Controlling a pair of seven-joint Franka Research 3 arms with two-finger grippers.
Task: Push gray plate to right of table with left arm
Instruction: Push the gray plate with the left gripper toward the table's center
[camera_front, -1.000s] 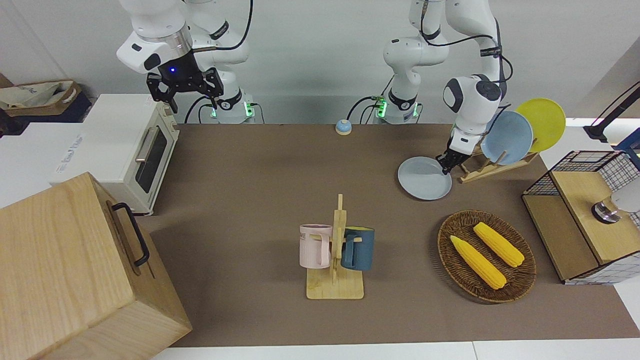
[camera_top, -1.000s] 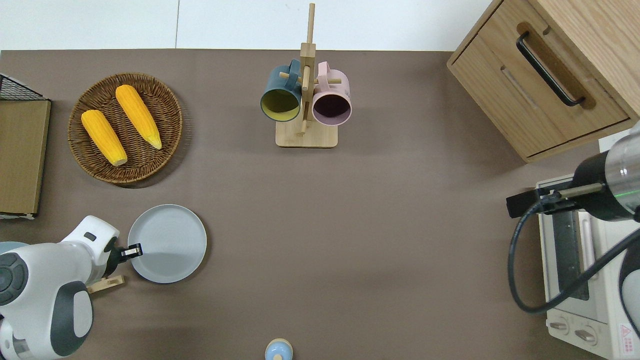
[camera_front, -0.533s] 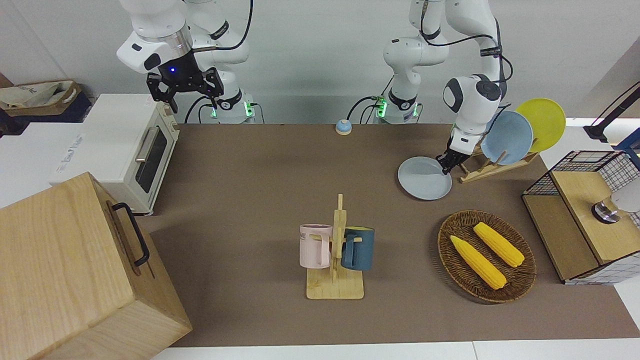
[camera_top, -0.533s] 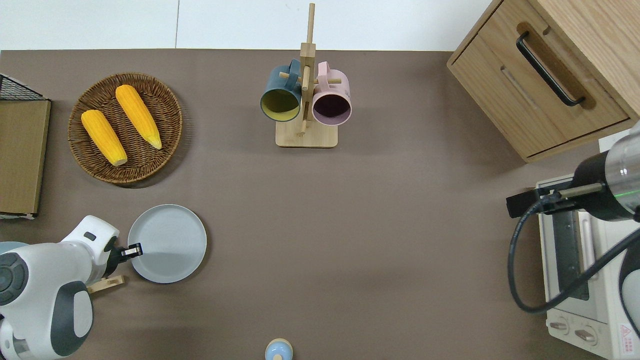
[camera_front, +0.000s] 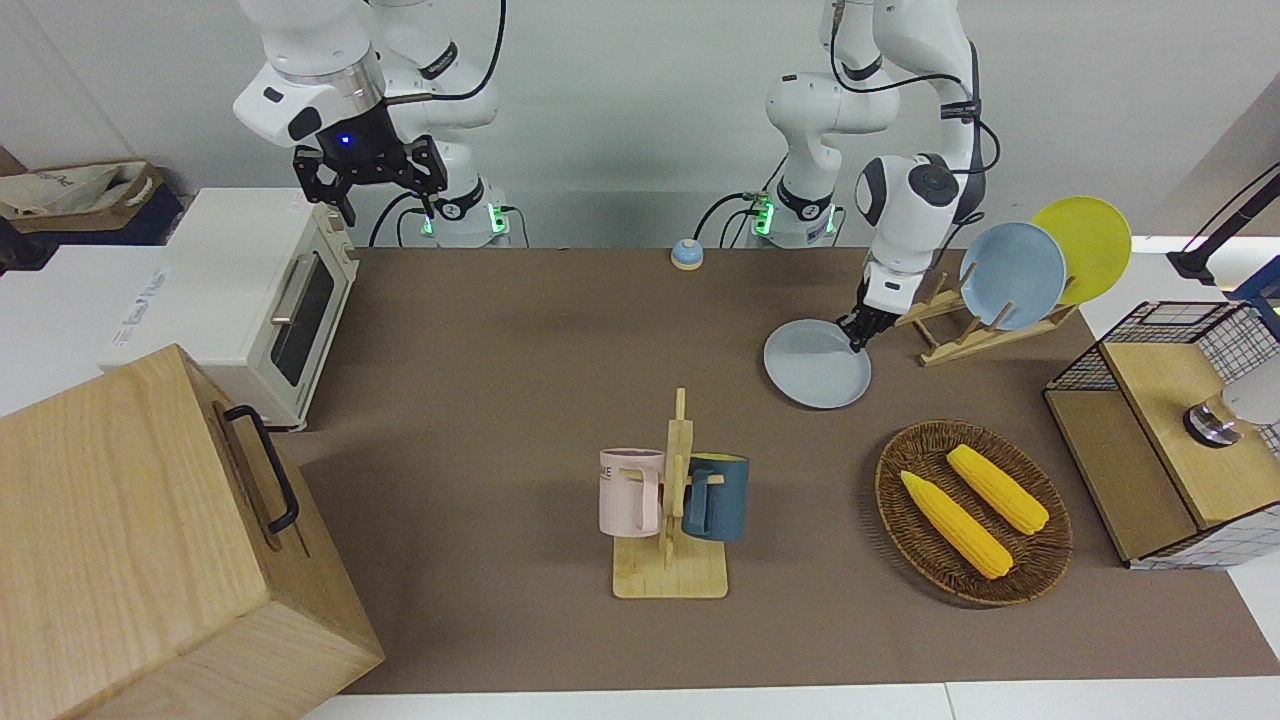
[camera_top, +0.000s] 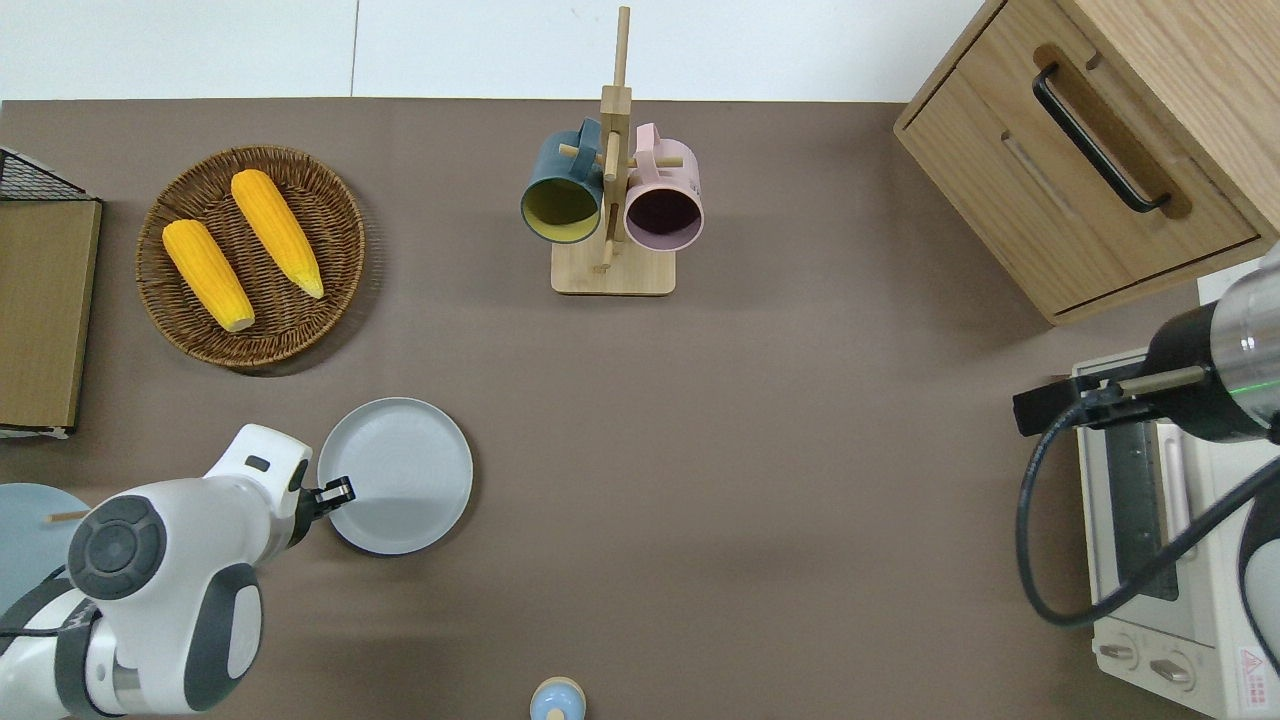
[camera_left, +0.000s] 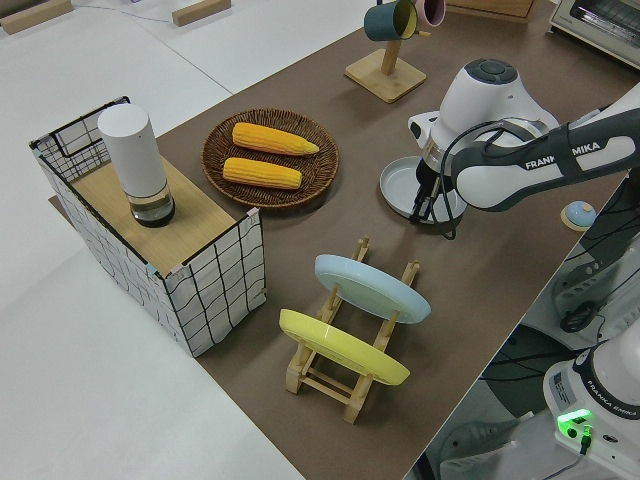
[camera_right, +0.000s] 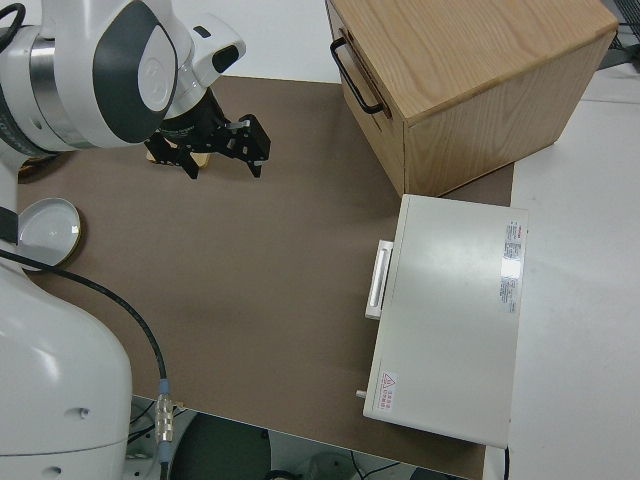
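The gray plate (camera_front: 817, 363) lies flat on the brown table (camera_front: 500, 350), toward the left arm's end and beside the dish rack. It also shows in the overhead view (camera_top: 396, 475) and the left side view (camera_left: 412, 180). My left gripper (camera_front: 858, 336) is low at the plate's rim, on the side toward the left arm's end, with its fingers together and touching the rim. The overhead view (camera_top: 337, 491) shows the same contact. My right gripper (camera_front: 372, 186) is open, empty and parked.
A wooden dish rack (camera_front: 965, 335) holds a sky-blue plate (camera_front: 1012, 275) and a yellow plate (camera_front: 1085, 245). A wicker basket (camera_front: 975, 575) holds two corn cobs. There are also a mug tree (camera_front: 672, 505), a small bell (camera_front: 686, 254), a toaster oven (camera_front: 270, 300) and a wooden drawer box (camera_front: 150, 540).
My left gripper has moved toward the right arm's end of the table. The gray plate has slid with it, away from the dish rack. The right arm has not moved.
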